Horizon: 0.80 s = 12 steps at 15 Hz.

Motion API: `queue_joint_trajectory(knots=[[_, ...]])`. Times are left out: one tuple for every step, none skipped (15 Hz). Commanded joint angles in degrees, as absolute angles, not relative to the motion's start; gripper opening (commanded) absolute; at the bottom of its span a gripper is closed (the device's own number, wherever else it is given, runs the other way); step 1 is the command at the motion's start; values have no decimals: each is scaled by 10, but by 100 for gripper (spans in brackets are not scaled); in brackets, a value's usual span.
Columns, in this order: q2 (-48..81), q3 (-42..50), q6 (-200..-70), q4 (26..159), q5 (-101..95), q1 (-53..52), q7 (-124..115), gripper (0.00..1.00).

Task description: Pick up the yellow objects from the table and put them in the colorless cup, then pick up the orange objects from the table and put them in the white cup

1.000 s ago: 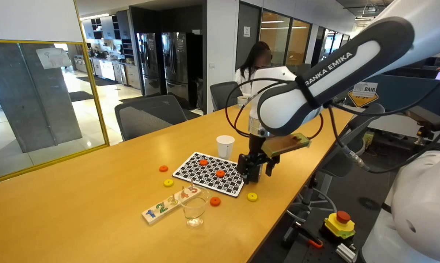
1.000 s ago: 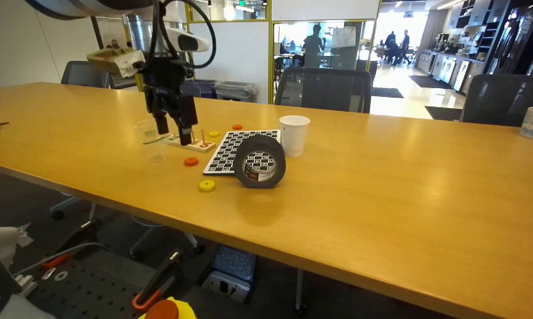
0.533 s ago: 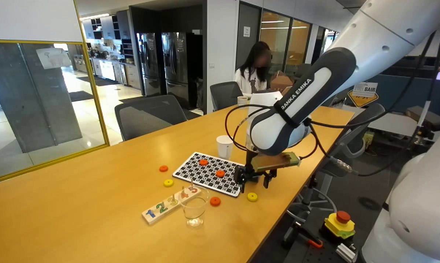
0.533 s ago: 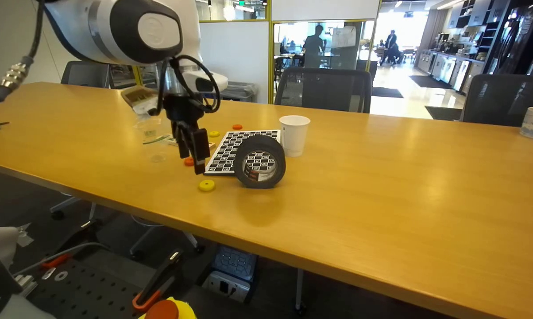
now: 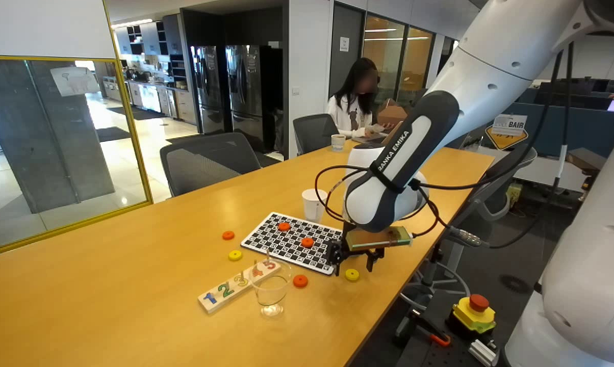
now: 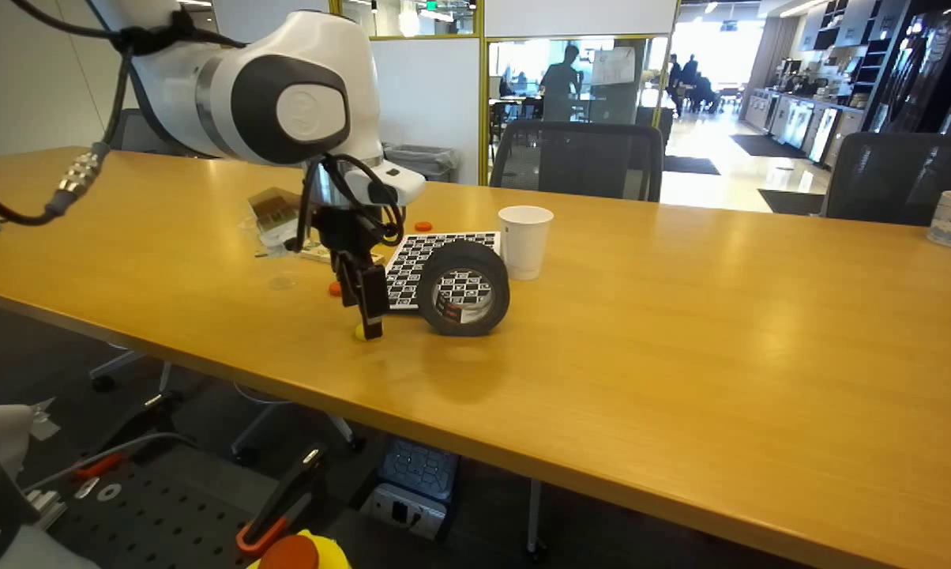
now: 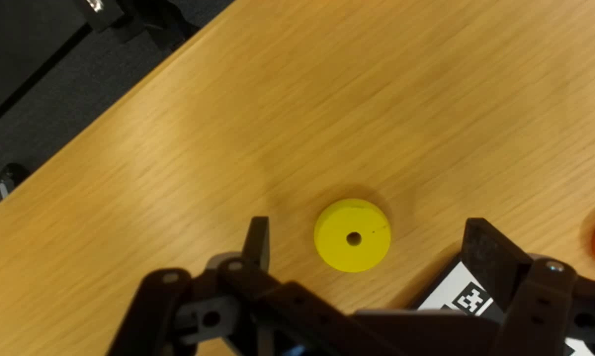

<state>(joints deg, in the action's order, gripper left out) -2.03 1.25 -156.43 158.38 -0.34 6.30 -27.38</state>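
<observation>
My gripper (image 5: 353,270) is open and empty, pointing down just above a yellow disc (image 5: 352,275). In the wrist view the yellow disc (image 7: 337,249) lies flat between the spread fingertips (image 7: 366,225), touching neither. A finger partly hides it in an exterior view (image 6: 360,333). Another yellow disc (image 5: 235,255) lies near the checkered board. Several orange discs are out: one (image 5: 300,281) near the colorless cup (image 5: 271,293), one (image 5: 228,235) farther left, two (image 5: 284,227) (image 5: 307,242) on the board. The white cup (image 6: 525,245) stands upright behind the board. The table (image 5: 133,285) bears everything.
A checkered board (image 5: 266,239) lies right beside my gripper, under one finger in the wrist view. A dark tape roll (image 6: 491,316) stands on edge close by. A wooden number board (image 5: 220,298) lies by the colorless cup. The table's edge (image 7: 105,116) is near.
My open gripper has moved mostly down and a little sideways, from higher over the table to just over the yellow disc. The discs and cups have not moved.
</observation>
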Motion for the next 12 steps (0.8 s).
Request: queue_joint_trajectory(knots=[[-1,23,-1597,1581,3,58,-289,100],[2,25,-1603,1581,5,57,-291,100],[6,26,-1607,1581,6,57,-293,100],[8,28,-1612,1581,7,56,-295,100],[11,29,-1616,1581,7,55,-296,100],[12,31,-1617,1581,4,55,-300,100],[14,32,-1618,1580,1,54,-303,100],[14,34,-1619,1580,-7,54,-311,100],[14,35,-1620,1581,-8,54,-314,100],[13,36,-1620,1581,-12,54,-318,100],[12,37,-1620,1582,-13,54,-321,100],[12,37,-1621,1582,-13,54,-324,100]])
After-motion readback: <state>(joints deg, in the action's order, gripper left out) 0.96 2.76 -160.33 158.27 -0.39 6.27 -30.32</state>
